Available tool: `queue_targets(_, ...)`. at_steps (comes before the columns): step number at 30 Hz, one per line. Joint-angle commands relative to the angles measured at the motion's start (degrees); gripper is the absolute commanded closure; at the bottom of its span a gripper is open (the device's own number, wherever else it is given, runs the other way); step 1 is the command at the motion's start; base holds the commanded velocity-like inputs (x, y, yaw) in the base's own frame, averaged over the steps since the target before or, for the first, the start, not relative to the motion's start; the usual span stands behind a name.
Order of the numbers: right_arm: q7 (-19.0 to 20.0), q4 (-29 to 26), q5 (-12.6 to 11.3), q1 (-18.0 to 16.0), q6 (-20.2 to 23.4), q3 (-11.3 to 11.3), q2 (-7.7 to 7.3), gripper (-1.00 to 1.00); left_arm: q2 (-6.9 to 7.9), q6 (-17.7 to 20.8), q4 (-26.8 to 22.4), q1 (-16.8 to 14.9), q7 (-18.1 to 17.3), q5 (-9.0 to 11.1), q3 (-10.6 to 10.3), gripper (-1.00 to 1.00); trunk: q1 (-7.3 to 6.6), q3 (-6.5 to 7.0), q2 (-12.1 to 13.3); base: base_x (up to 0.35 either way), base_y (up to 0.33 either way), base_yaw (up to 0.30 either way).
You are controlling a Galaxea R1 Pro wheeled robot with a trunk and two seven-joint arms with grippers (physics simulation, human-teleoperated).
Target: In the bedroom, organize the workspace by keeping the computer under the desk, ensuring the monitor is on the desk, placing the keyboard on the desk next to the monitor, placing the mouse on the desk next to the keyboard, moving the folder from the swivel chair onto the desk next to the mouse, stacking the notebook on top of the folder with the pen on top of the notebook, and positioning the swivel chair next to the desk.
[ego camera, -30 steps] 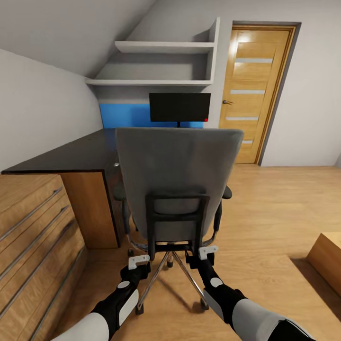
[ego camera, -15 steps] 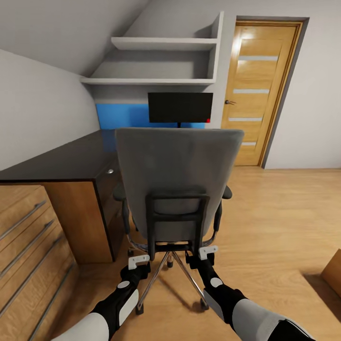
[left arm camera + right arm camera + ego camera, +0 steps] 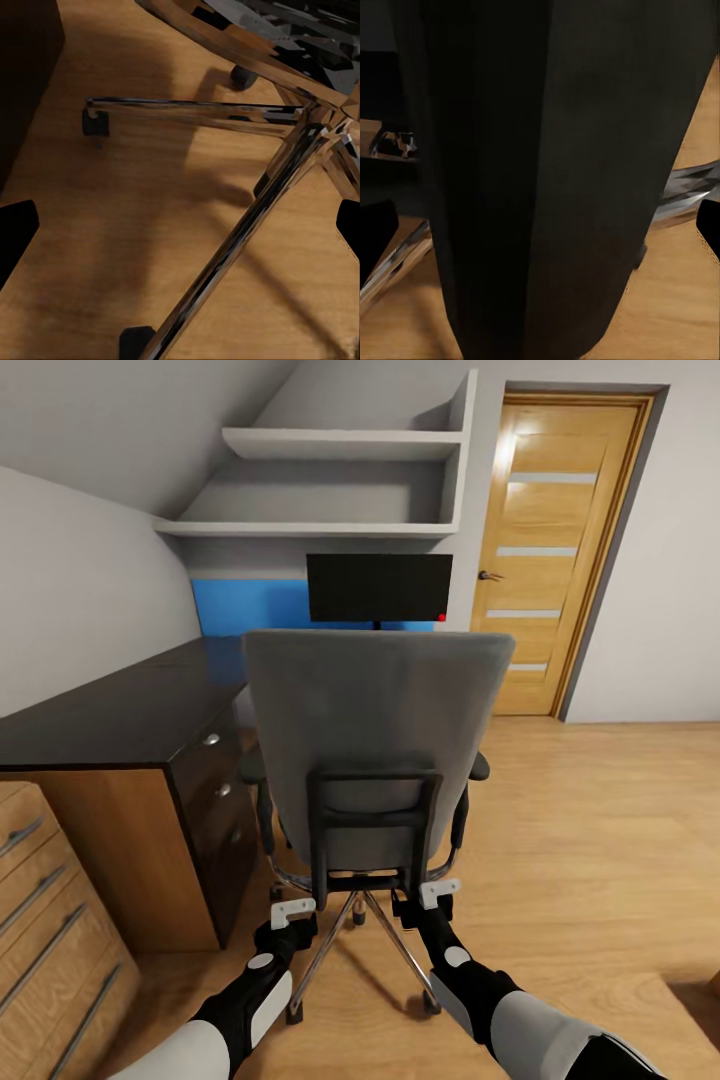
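Head view, both grippers low behind swivel chair (image 3: 375, 750), left gripper (image 3: 292, 916) and right gripper (image 3: 430, 900) finger state unclear (too small), monitor (image 3: 378, 588) on desk (image 3: 130, 710).

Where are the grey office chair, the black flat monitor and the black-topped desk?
grey office chair (image 3: 375, 730), head view, backrest.
black flat monitor (image 3: 378, 587), head view, screen centre.
black-topped desk (image 3: 130, 710), head view, bare top.

home bedroom study nook | sloped ceiling (image 3: 120, 420), far wall shelves (image 3: 330, 485) | desk (image 3: 130, 705) left, monitor (image 3: 378, 588), swivel chair (image 3: 375, 750) | wooden door (image 3: 555, 550) far right
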Motion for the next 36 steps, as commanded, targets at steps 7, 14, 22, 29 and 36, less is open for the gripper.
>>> queue_targets(7,-0.36,0.05,-0.37,-0.05,-0.18,0.22,-0.01,-1.0,0.03,-0.24,-0.07,-0.08,0.32,0.14,-0.48,-1.0,0.02,0.07,-0.02,0.321,-0.114,-0.042)
queue_targets(14,-0.36,0.0,-0.35,-0.05,-0.18,0.22,-0.02,-1.0,0.03,-0.23,-0.08,-0.08,0.34,0.13,-0.48,-1.0,0.02,0.19,-0.02,0.321,-0.123,-0.065)
queue_targets(22,-0.36,0.05,-0.35,-0.05,-0.18,0.22,-0.02,-1.0,0.11,-0.16,-0.04,-0.05,0.33,0.23,-0.48,-1.0,0.02,0.19,-0.02,0.321,-0.121,-0.002)
queue_targets(29,-0.36,0.05,-0.35,-0.05,-0.18,0.22,-0.02,-1.0,0.17,-0.16,-0.08,-0.07,0.32,0.27,-0.48,-1.0,0.02,0.19,-0.02,0.321,-0.055,0.0)
queue_targets(36,-0.36,0.05,-0.35,-0.05,-0.18,0.22,-0.02,-1.0,0.34,-0.19,-0.08,-0.09,0.32,0.24,-0.48,-1.0,0.02,0.19,-0.02,0.321,-0.004,0.0)
